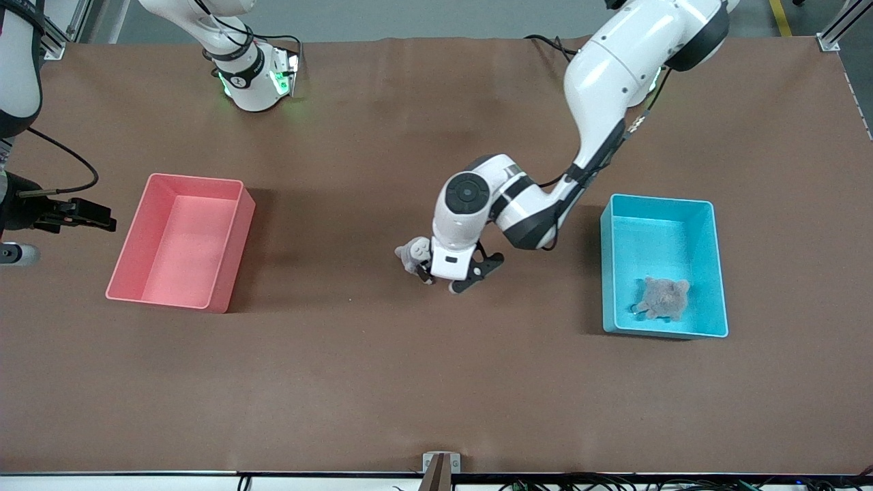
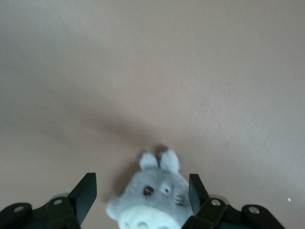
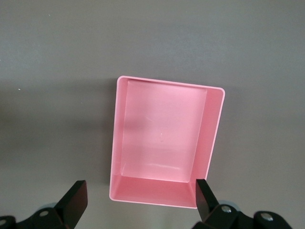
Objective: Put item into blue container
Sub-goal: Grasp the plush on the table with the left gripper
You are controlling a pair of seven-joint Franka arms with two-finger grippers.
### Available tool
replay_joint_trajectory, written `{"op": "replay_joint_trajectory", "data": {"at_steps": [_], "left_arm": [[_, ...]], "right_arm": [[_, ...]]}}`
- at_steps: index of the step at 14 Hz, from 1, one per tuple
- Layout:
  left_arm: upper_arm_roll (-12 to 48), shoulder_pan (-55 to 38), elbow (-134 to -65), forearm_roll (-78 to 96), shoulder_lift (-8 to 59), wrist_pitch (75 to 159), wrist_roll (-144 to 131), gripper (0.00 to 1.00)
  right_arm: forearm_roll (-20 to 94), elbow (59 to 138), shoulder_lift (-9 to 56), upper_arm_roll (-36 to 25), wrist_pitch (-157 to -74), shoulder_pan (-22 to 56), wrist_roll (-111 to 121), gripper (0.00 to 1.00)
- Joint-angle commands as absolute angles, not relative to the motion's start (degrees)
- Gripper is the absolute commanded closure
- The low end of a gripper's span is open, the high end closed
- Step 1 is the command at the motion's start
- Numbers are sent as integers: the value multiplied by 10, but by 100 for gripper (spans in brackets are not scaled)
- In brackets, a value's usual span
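Blue container [image 1: 713, 266] sits nearest the camera at the left arm's end of the table [image 1: 382, 382], one grey plush [image 1: 661, 297] already inside. Left hand [image 1: 450, 281] is low at mid-table, fingers apart around a grey Totoro plush [image 2: 151, 200], probably lining up a grasp. Right hand [image 3: 138, 202] waits, fingers apart, above the pink bin [image 3: 212, 138].

Fuzzy plush toy [image 2: 152, 200], matt table [image 1: 382, 382]

Robot lab — brown-covered test table [image 1: 382, 382], aluminium frame rails [image 1: 843, 24], cables [image 1: 614, 483] along its edge
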State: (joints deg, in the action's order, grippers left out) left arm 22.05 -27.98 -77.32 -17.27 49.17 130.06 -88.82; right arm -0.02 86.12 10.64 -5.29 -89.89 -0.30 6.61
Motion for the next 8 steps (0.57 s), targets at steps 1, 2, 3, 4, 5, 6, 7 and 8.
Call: {"op": "replay_joint_trajectory", "data": {"at_steps": [1,2,3,4,5,6,7,8], "left_arm": [[206,-313,-748,-183,514,1349,-941,13],[206,-323,-748,-183,520,1360,-955,13],[205,-328,-748,-183,522,1362,-960,13],[205,-331,-750,-183,525,1362,-961,13],[204,-337,-751,-184,527,1362,-961,13],[202,-340,-751,-185,533,1362,-960,13],[201,-344,-752,-188,540,1362,-959,14],[197,-345,-752,-188,544,1362,-957,17]], "right_arm": [[-4,883,83,-31,-902,-22,57,0],[-4,882,83,-32,-902,-20,58,0],[-4,880,83,-32,-901,-20,58,0],[-4,878,83,-31,-900,-19,58,0],[-4,878,83,-31,-900,-18,58,0],[-4,877,83,-31,-899,-16,57,0],[-4,875,83,-31,-895,-16,57,0],[-3,869,83,-31,-891,-16,56,0]]}}
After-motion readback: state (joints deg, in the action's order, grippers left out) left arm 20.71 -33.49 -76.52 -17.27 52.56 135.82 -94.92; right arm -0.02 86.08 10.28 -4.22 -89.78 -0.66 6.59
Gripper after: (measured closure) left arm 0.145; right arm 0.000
